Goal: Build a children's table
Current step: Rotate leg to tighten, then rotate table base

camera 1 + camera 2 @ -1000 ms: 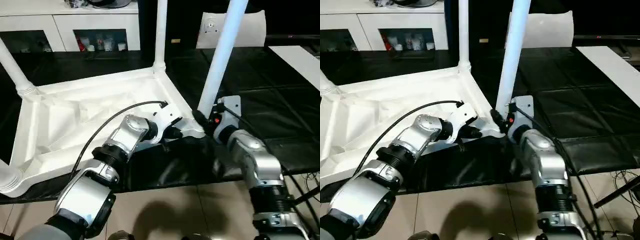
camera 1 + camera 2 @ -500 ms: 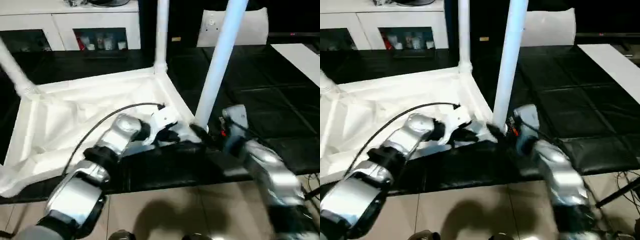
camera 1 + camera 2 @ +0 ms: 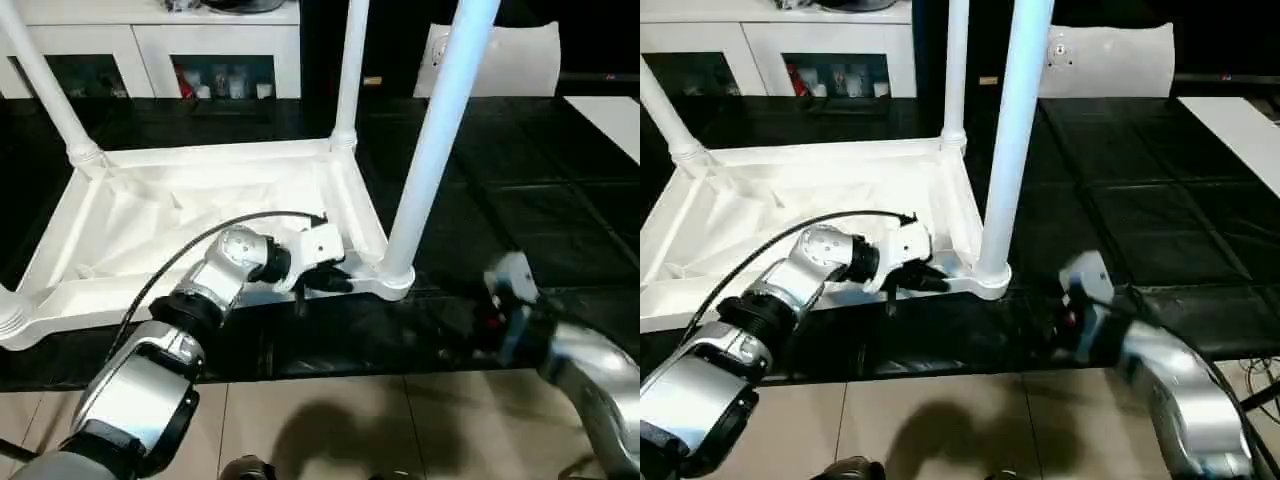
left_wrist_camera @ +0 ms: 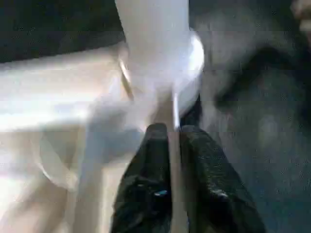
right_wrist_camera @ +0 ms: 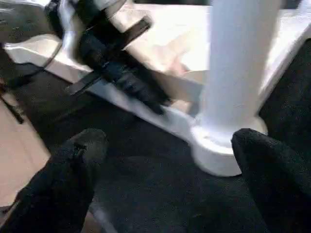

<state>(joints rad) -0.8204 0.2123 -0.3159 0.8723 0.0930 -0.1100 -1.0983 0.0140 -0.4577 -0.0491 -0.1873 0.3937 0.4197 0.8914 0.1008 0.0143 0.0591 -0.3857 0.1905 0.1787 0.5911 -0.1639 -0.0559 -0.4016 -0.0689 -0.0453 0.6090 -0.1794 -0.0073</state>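
Observation:
The white tabletop [image 3: 200,215] lies upside down on the black mat. Its legs stand up from the corner sockets: the near-right leg [image 3: 430,150], the far-right leg [image 3: 348,70] and the far-left leg [image 3: 45,80]. My left gripper [image 3: 335,280] is shut on the tabletop's thin near rim [image 4: 171,111], just beside the near-right socket [image 4: 187,58], one black finger on each side. My right gripper [image 5: 167,141] is open, its fingers [image 5: 77,155] spread wide, and it sits a short way back from that leg's base [image 5: 223,150], touching nothing. Its silver forearm [image 3: 580,370] lies at the lower right.
The black mat [image 3: 520,200] covers the work surface up to its near edge, with tiled floor [image 3: 330,420] below. A white cabinet [image 3: 150,40] stands at the back. A small white panel with holes [image 3: 500,55] is behind the table, and a flat white board [image 3: 610,115] is at the far right.
My right gripper has opened and drawn back from the base of the near-right leg, toward the lower right. The left gripper stays on the rim. The camera has shifted.

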